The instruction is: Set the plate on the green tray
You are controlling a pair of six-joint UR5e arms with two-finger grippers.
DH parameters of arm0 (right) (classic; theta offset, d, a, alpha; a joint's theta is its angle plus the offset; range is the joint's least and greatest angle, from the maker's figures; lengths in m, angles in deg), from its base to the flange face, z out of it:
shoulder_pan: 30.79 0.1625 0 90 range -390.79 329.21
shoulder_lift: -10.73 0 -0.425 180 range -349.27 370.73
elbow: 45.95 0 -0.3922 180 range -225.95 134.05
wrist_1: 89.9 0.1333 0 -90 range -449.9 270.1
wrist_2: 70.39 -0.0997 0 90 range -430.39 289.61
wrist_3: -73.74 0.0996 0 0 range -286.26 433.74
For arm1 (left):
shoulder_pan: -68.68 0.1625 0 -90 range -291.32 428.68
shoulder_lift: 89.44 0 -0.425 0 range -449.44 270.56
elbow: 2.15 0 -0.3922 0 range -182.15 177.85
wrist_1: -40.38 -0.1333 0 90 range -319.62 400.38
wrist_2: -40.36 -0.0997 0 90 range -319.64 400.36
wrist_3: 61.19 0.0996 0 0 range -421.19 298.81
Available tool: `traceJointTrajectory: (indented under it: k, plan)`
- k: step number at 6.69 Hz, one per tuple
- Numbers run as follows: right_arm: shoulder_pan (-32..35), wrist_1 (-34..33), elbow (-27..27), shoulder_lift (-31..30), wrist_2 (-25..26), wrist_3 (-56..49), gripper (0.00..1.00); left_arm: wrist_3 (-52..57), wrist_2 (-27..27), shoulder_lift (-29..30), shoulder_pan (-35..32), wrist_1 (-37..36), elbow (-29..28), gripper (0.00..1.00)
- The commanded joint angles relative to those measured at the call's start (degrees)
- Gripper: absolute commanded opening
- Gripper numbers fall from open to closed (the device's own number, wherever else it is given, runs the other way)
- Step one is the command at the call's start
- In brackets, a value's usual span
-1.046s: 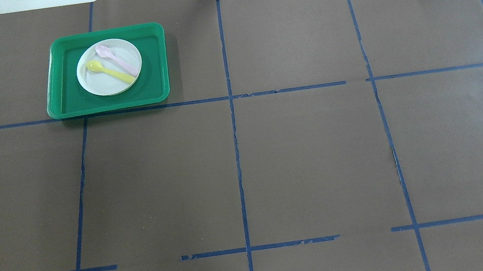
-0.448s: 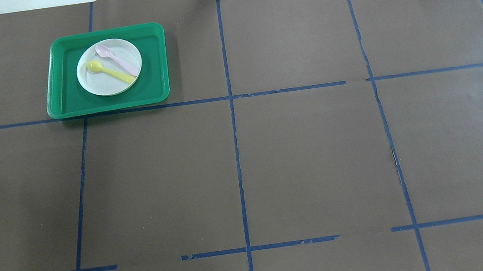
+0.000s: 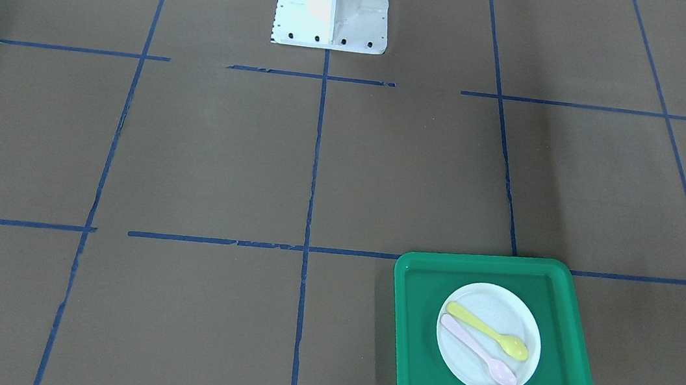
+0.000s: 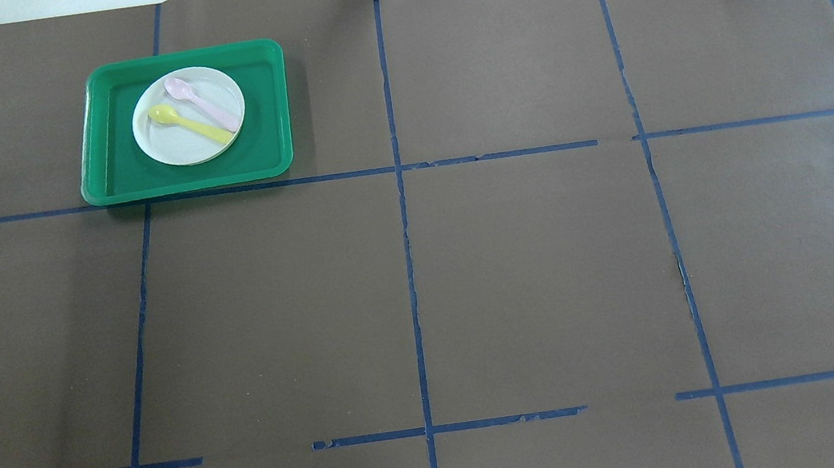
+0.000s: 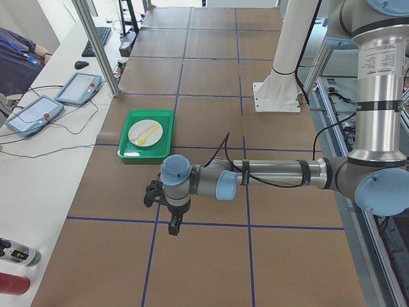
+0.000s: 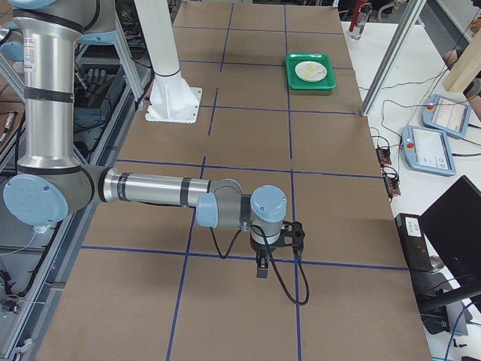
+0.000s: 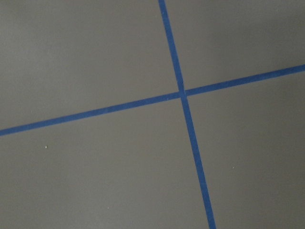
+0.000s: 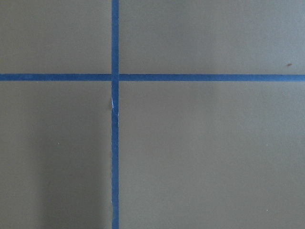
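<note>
**Plate rests in tray, claws off to the sides**

The plate lies flat inside the tray, near its middle, on the far left part of the desk. A yellow spoon and a pink spoon lie side by side on the plate. The left claw hangs pointing down over bare desk, well apart from the tray. The right claw hangs near the opposite end. I cannot tell how far either claw is open.

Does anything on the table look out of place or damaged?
Nothing is spilled or askew: the plate sits flat inside the green tray, with the pink spoon and yellow spoon lying on it. Only the blue tape looks frayed, with gaps.
</note>
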Motion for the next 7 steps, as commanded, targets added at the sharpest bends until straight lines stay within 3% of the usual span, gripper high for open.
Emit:
traceJointTrajectory:
  k: [1, 4, 7]
  plan:
    - [0.0, 0.0, 0.0, 0.0, 0.0, 0.0, 1.00, -0.8, 3.2, -1.0, -2.4, -1.3, 0.6, 1.00]
    - [0.0, 0.0, 0.0, 0.0, 0.0, 0.0, 1.00, -1.0, 4.5, -0.5, -3.0, -9.8, 5.0, 1.00]
    - [0.0, 0.0, 0.0, 0.0, 0.0, 0.0, 1.00, -0.8, 4.1, -0.3, -3.0, -9.8, 4.2, 1.00]
